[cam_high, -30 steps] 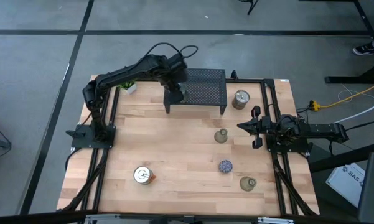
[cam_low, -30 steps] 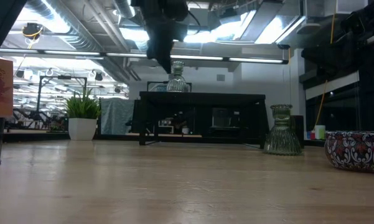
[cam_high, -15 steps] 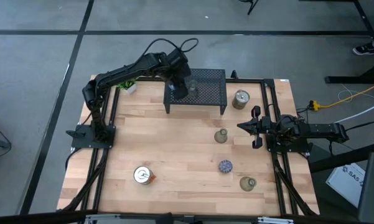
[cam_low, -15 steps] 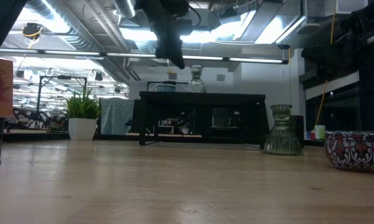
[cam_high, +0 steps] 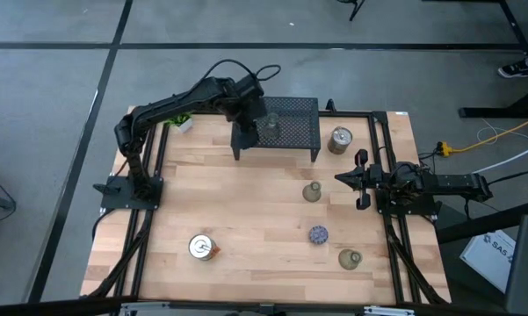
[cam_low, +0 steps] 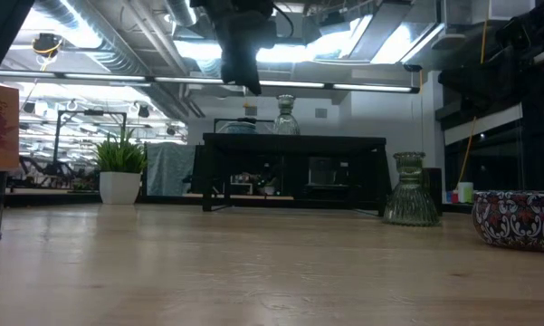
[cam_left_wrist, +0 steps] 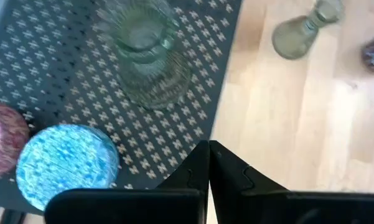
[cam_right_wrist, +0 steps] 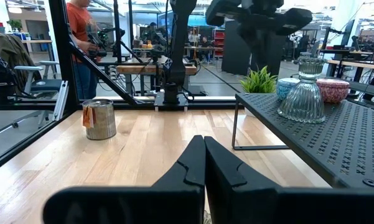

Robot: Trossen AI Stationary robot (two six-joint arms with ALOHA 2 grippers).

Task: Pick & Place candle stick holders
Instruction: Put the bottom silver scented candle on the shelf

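Clear glass holder point(cam_high: 271, 129): we are seeing it standing upright on the black mesh rack point(cam_high: 294, 132), near the rack's middle; a light blue holder point(cam_left_wrist: 67, 163) and a pink holder point(cam_left_wrist: 4, 140) are sitting just beside it
Other holders: an olive-grey one point(cam_high: 312, 192), a speckled dark blue one point(cam_high: 318, 234) and silver ones point(cam_high: 339, 140) are resting on the table point(cam_high: 246, 211)
Left gripper point(cam_high: 246, 130): hovering over the rack's left edge with fingers pressed together, gripping nothing
Right gripper point(cam_high: 344, 179): waiting at the table's right edge, fingers together and empty
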